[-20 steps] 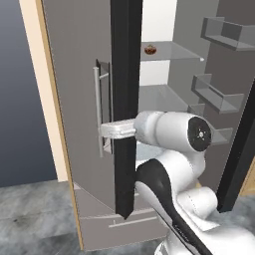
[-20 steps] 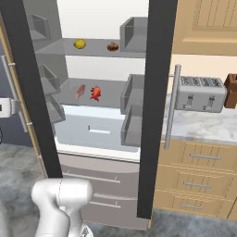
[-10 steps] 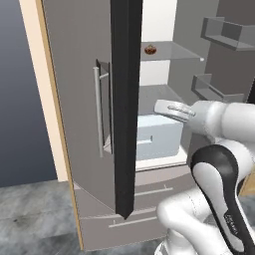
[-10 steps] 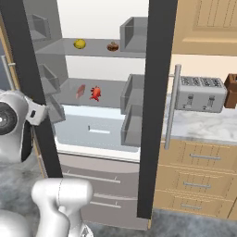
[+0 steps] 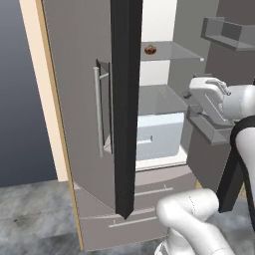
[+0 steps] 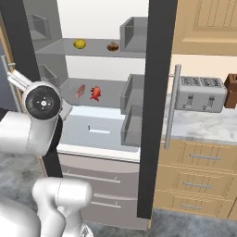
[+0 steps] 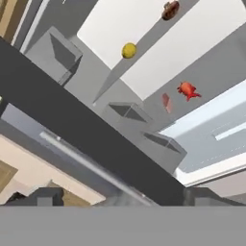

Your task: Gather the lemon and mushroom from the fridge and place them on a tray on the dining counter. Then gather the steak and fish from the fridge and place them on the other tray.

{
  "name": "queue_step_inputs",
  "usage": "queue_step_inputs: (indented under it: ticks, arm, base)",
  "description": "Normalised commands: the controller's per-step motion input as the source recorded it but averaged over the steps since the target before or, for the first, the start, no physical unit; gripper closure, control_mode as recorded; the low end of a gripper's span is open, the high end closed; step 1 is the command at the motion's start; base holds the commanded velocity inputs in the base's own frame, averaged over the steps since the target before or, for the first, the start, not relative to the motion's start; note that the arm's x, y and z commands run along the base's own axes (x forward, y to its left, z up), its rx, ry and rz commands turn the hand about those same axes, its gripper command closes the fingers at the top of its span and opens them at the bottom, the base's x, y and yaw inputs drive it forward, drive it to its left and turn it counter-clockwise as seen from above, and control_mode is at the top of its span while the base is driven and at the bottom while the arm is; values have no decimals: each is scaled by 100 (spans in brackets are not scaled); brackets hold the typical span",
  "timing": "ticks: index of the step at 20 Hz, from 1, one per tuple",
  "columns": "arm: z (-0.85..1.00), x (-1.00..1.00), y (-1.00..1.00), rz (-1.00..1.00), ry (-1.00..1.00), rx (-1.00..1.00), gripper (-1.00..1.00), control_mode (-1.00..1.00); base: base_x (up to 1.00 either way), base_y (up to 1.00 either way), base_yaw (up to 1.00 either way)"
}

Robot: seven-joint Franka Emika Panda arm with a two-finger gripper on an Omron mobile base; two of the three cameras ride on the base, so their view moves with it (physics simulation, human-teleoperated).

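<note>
Hand view: my gripper [image 7: 117,199] jaws spread wide, empty; lemon [image 7: 128,50] left of mushroom [image 7: 170,9] on fridge [image 7: 72,125] shelf.

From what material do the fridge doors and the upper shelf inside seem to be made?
The fridge doors look like brushed grey steel: a matt, even grey face with a black edge strip and a pale metal bar handle. The upper shelf looks like clear glass or plastic, thin and slightly see-through; which one I cannot tell. It bears the lemon.
</note>
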Motion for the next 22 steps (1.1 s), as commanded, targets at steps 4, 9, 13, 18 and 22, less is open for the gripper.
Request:
queue_step_inputs:
  ticks: [4,9,13,18,22]
  arm:
    - [0,32,-16,7,12,8,-100,-100]
    - [0,45,2,4,11,6,-100,-100]
    - [0,46,13,1,6,7,-100,-100]
    - [0,46,22,0,4,5,-100,-100]
    - [0,45,25,0,4,3,-100,-100]
  base:
    - [0,0,0]
    - [0,0,0]
    - [0,0,0]
    - [0,0,0]
    - [0,0,0]
